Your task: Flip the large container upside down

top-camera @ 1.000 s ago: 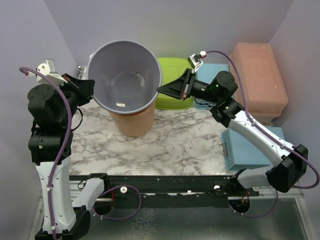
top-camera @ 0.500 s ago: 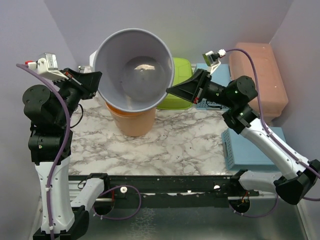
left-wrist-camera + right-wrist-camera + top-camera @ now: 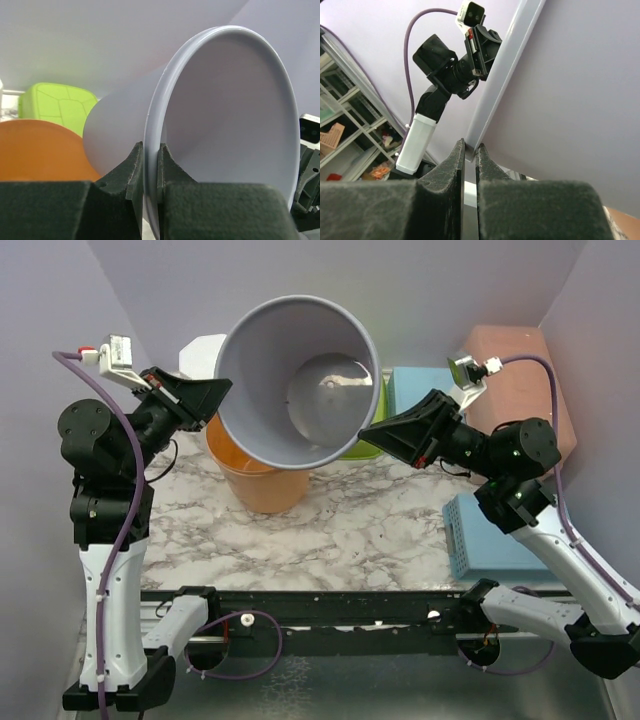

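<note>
Your left gripper point(image 3: 222, 392) is clamped on the rim of the large container point(image 3: 300, 360), and your right gripper point(image 3: 367, 430) pinches the opposite rim. The container hangs tilted, mouth toward the overhead camera, apparently clear of the orange bucket point(image 3: 255, 485) beneath.

Pale lavender walls close the space in on three sides: a back wall point(image 3: 450, 280), a left wall point(image 3: 40, 300) and a right wall point(image 3: 610, 340), meeting in plain, unmarked corners. The worktop point(image 3: 350, 530) has a white marble pattern with grey veining. A black rail point(image 3: 330, 605) runs along its near edge, and below that lies a dull metal surface point(image 3: 380, 685). The light is soft and even, with faint shadows. Past the booth, the right wrist view shows open wire shelving point(image 3: 350, 150) holding small items too blurred to name.
</note>
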`<state>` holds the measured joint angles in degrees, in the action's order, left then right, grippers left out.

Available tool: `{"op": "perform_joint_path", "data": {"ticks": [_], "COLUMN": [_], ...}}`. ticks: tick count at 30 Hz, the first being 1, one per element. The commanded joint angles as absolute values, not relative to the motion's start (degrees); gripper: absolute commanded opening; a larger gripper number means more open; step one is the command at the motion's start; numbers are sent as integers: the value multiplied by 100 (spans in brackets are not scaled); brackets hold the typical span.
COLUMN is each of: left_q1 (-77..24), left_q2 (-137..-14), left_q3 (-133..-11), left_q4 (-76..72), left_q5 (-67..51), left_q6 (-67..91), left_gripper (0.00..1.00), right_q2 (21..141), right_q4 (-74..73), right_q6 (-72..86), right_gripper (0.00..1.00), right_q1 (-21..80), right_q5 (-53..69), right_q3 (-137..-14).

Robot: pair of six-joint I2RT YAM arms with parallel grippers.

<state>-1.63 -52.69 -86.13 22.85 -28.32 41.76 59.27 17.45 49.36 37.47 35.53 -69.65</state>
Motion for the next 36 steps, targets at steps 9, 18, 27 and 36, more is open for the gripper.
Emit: {"op": "perform_joint_path", "data": {"ticks": [9, 18, 27, 36], "left_q1": [-354, -795, -1647, -2379], "left_q2": [-5471, -5505, -5679, -5758], "left_q3": [-8057, -7698, -7480, -7197], "left_q4": [1365, 1057, 916, 802], "left_q5": [-3692, -3373, -2386, -1069], "left_q6": [4957, 5141, 5128, 4979], "left_gripper": [0, 0, 0, 0], "right_q2": [5053, 4859, 4342, 3835], "right_q4": [469, 421, 579, -240], "right_q6": [4534, 4961, 5068, 5458], "right_gripper": [17, 30, 56, 56], "right_q1": [3732, 3731, 3727, 3727], "right_q5": [1417, 775, 477, -369], "right_q3": [-6419, -6175, -5909, -5697]}}
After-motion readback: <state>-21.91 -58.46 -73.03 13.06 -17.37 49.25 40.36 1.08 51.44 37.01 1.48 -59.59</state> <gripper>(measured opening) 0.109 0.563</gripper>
